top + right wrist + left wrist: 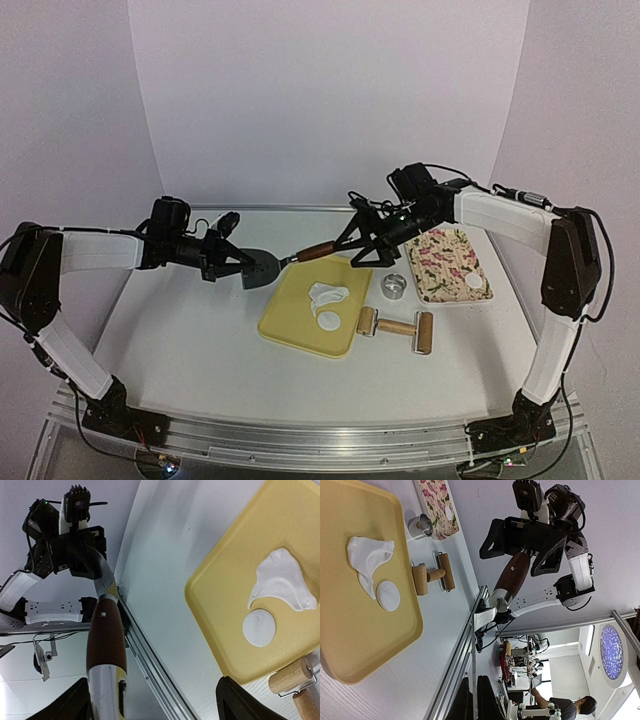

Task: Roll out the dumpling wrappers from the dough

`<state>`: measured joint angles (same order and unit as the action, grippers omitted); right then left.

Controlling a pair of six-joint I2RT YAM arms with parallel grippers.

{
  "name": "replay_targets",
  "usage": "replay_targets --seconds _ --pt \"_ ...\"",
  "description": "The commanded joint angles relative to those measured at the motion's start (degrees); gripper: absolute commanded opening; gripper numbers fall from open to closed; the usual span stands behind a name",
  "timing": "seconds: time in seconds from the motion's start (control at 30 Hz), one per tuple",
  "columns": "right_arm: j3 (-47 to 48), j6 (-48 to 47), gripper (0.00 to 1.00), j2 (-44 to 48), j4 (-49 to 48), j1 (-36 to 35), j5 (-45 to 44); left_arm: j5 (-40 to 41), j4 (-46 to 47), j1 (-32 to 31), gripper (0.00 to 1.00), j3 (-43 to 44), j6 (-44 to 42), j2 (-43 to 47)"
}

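Pinching the dark blade of a spatula [316,250] between fingers pressed together, the left hand [240,265] held the tool in the air above the desk [180,340], with its brown wooden handle pointing across at the right hand [362,250]. The right hand stood spread wide. The handle lay between its two fingers, nearer one than the other, and whether either finger touched the wood could not be told.

Below and to the right of the raised tool, a yellow tray [290,330] sat near the middle of the desk. On it lay one dumpling wrapper [329,321] — a small, flat white disc — on the side of the tray nearer the arm bases. Just beside it, farther from the bases, was a ragged dough scrap [327,294].

A wooden rolling pin [395,328] lay on the desk just beside the yellow tray's right edge. Farther back, a shiny ring cutter [394,285] stood between that tray and a floral tray [440,255]. A second dumpling wrapper [473,282] rested on the floral tray, near the corner closest to the right arm's base.
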<state>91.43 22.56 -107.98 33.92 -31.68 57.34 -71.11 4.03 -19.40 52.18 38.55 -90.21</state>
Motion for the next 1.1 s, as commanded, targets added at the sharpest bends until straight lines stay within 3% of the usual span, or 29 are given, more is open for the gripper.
replay_targets --seconds 0.0,0.43,0.7,0.77,0.8,0.87,0.93,1.07 --pt "0.76 2.80 0.80 1.81 -6.09 -1.22 7.13 -3.80 0.75 -0.35 0.00 3.09 -1.17 -0.68" --pt "3.46 5.76 0.46 -1.34 -9.41 -2.91 11.24 -2.85 -3.28 -1.11 0.00 5.08 -3.70 -2.58" --pt "2.23 6.26 0.00 -0.15 -10.27 -2.87 4.60 -1.33 -9.96 -1.34 0.03 7.46 -8.27 -4.27" --pt "1.89 6.48 0.00 1.07 -10.24 -2.86 1.18 0.09 -12.57 -1.34 0.28 8.36 -9.78 -4.71" --pt "1.49 6.73 0.00 2.18 -10.25 -2.72 -0.47 1.49 -13.38 -1.34 0.49 8.67 -10.60 -4.67" --pt "-0.47 8.01 0.00 4.68 -10.10 -1.72 -4.49 4.80 -14.03 -1.34 0.71 8.63 -11.37 -3.97" --pt "-3.56 9.83 0.00 7.96 -9.81 -0.22 -7.58 9.29 -13.87 -1.34 0.80 8.22 -11.49 -2.98" --pt "-8.91 11.19 0.00 14.30 -4.95 1.99 -13.11 21.45 -14.77 -1.35 0.84 7.91 -9.97 -2.63"
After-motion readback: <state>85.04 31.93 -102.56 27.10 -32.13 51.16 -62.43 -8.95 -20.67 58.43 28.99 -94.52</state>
